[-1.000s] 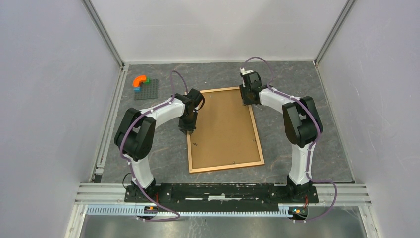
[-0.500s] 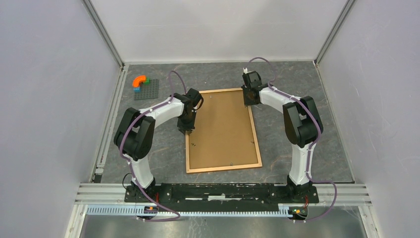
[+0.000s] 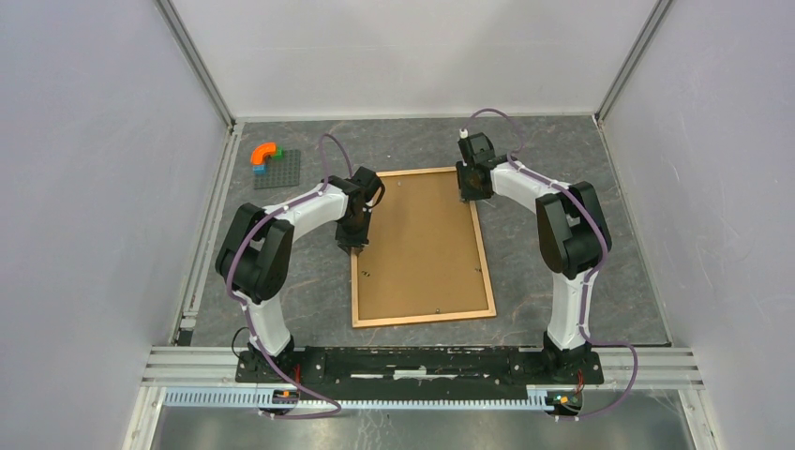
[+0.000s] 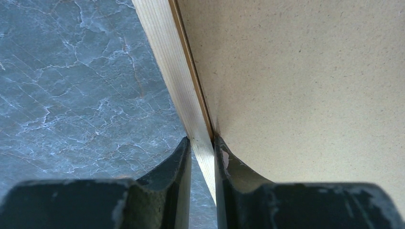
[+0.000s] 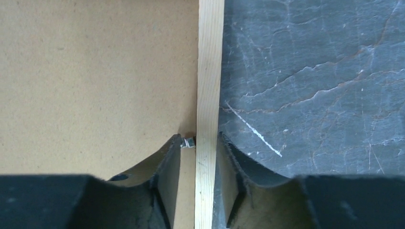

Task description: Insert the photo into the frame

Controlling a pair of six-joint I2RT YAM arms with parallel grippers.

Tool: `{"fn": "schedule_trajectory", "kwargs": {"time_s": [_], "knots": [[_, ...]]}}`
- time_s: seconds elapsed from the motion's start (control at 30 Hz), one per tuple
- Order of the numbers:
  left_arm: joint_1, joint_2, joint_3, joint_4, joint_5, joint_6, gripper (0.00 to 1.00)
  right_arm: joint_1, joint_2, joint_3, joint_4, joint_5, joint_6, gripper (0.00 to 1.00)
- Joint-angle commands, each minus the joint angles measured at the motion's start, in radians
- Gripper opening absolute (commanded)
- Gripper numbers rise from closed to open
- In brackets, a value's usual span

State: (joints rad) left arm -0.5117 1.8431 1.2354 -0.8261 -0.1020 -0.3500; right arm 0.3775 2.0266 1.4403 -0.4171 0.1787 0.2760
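The frame [image 3: 422, 319] lies back-up on the table [image 3: 521, 274], its long axis running away from the bases and its brown backing board [image 3: 422, 244] seated inside; no photo shows. Partway up the left rail, the left gripper [image 3: 354, 246] is pinched narrow across the moulding, one finger outside and one on the board. Farther off, near the far right corner, the right gripper [image 3: 466, 195] stands open astride the right rail, beside a small metal tab [image 5: 188, 142].

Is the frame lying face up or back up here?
Back up. The frame lies flat with its brown backing board showing; a small metal tab sits at the board's edge.
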Motion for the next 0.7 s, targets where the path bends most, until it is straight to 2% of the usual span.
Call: {"fn": "schedule_trajectory", "kwargs": {"time_s": [0.0, 0.27, 0.5, 0.67], "knots": [[-0.004, 0.043, -0.002, 0.041, 0.033, 0.036, 0.21, 0.005, -0.001, 0.038, -0.078, -0.039, 0.015, 0.44], [-0.004, 0.042, -0.004, 0.04, 0.035, 0.034, 0.21, 0.006, 0.009, -0.018, -0.065, -0.008, 0.007, 0.4], [-0.004, 0.042, -0.007, 0.043, 0.035, 0.036, 0.2, 0.0, 0.018, 0.045, -0.072, -0.024, 0.01, 0.46], [-0.004, 0.046, -0.007, 0.043, 0.039, 0.036, 0.2, -0.02, 0.009, 0.048, -0.075, -0.042, 0.092, 0.49]]}}
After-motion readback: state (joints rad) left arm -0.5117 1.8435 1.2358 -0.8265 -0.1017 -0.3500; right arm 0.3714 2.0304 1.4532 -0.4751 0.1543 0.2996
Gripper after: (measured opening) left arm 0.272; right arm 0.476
